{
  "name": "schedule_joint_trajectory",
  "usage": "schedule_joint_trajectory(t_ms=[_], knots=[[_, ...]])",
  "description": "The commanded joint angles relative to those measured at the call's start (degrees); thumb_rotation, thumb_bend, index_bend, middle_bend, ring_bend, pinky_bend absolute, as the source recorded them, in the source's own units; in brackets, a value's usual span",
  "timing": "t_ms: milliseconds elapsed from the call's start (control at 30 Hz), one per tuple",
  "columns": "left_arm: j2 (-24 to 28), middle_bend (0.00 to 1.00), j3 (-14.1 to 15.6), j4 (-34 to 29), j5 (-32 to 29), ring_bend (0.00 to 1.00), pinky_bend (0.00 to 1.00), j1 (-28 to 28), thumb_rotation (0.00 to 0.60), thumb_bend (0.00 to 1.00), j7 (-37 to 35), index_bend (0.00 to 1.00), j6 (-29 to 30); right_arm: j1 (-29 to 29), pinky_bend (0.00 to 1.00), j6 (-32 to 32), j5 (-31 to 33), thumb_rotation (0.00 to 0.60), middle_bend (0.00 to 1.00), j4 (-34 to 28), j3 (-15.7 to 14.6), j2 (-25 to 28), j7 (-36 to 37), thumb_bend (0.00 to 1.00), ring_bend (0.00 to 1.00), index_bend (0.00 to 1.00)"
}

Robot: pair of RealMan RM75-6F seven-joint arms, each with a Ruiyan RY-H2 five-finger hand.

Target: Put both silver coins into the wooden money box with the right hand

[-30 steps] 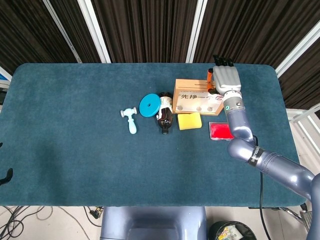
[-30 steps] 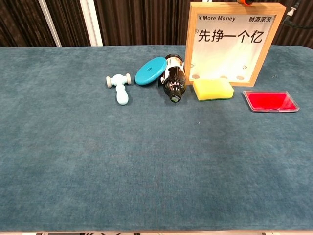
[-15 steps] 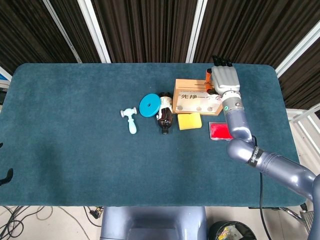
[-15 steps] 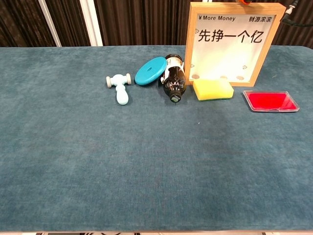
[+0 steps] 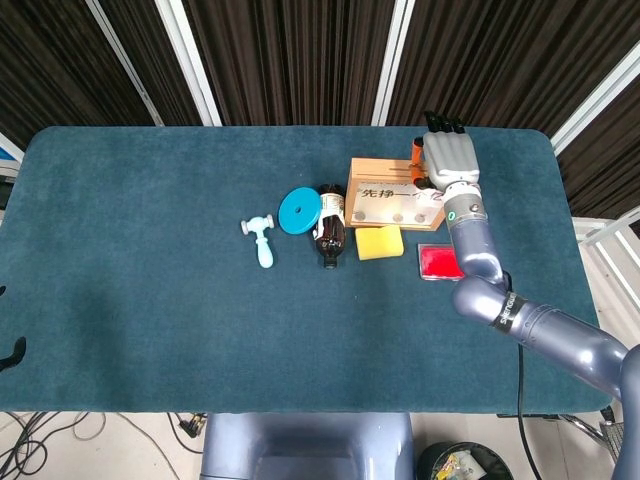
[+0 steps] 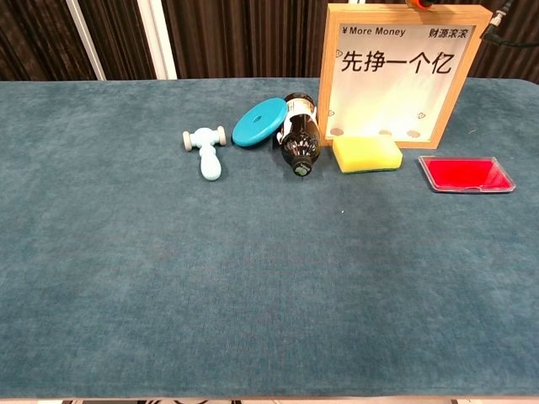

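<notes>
The wooden money box stands upright at the back right, with a white front pane and Chinese lettering. Three small silver coins lie inside at the bottom of the pane. My right hand hovers over the box's top right corner, its back facing the head camera and its fingers pointing away. Only an orange fingertip shows in the chest view. Whether the hand pinches a coin is hidden. I see no loose coin on the table. Dark curved tips at the left edge may belong to my left hand.
A red tray lies right of the box and a yellow sponge sits in front of it. A brown bottle lies on its side beside a blue disc and a light-blue toy hammer. Teal cloth covers the table.
My right hand has crept slightly to the left above the box top. Everything on the table stays put.
</notes>
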Motion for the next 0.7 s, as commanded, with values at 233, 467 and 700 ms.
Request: schedule_joint_trajectory(t_ms=[233, 467, 700], knots=[[0.1, 0.0, 0.0, -0.1, -0.1, 0.0, 0.0, 0.0, 0.6, 0.4, 0.0, 0.05, 0.0, 0.1, 0.0, -0.4, 0.4, 0.6, 0.01, 0.8, -0.3, -0.4, 0.0, 0.52, 0.0, 0.72], [0.1, 0.0, 0.0, -0.1, -0.2, 0.0, 0.0, 0.0, 0.6, 0.4, 0.0, 0.05, -0.1, 0.2, 0.0, -1.0, 0.2, 0.6, 0.01, 1.1, -0.3, -0.6, 0.4, 0.52, 0.0, 0.72], [0.2, 0.0, 0.1, -0.2, -0.3, 0.0, 0.0, -0.1, 0.6, 0.4, 0.1, 0.05, -0.2, 0.0, 0.0, -1.1, 0.0, 0.6, 0.01, 0.1, -0.5, 0.0, 0.5, 0.52, 0.0, 0.62]])
